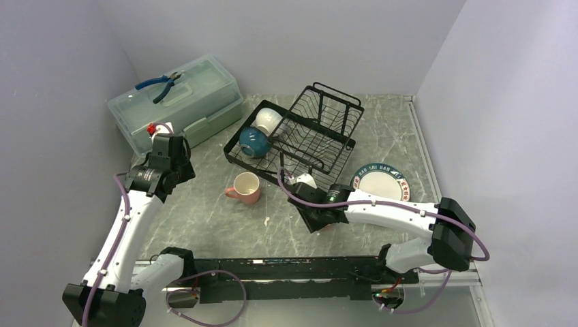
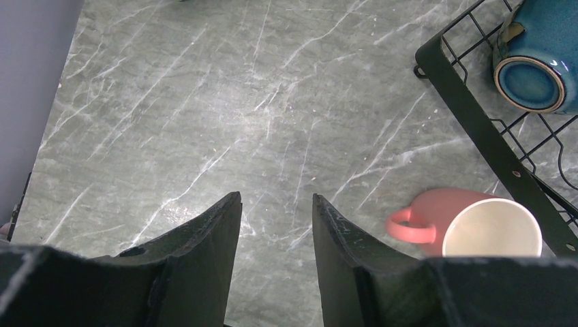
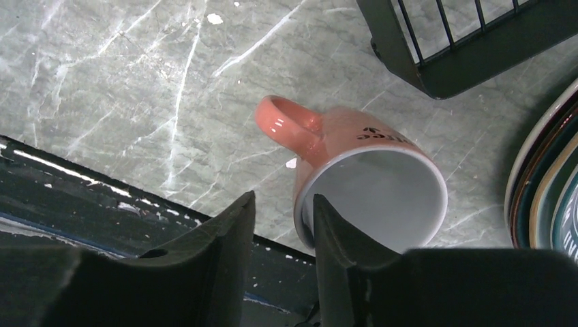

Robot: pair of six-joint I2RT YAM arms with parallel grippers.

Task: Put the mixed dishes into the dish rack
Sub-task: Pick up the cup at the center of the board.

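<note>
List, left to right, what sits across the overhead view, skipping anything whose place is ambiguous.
In order: lidded plastic box → upright pink mug → right end effector → plate stack. The dish rack spans too wide to place.

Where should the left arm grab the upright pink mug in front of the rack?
Come from above and pinch the rim of the upright pink mug, one of the fingers inside, one outside: it stands mouth-up and empty. Take the wall beside the handle, which sticks out left, away from the dish rack.
</note>
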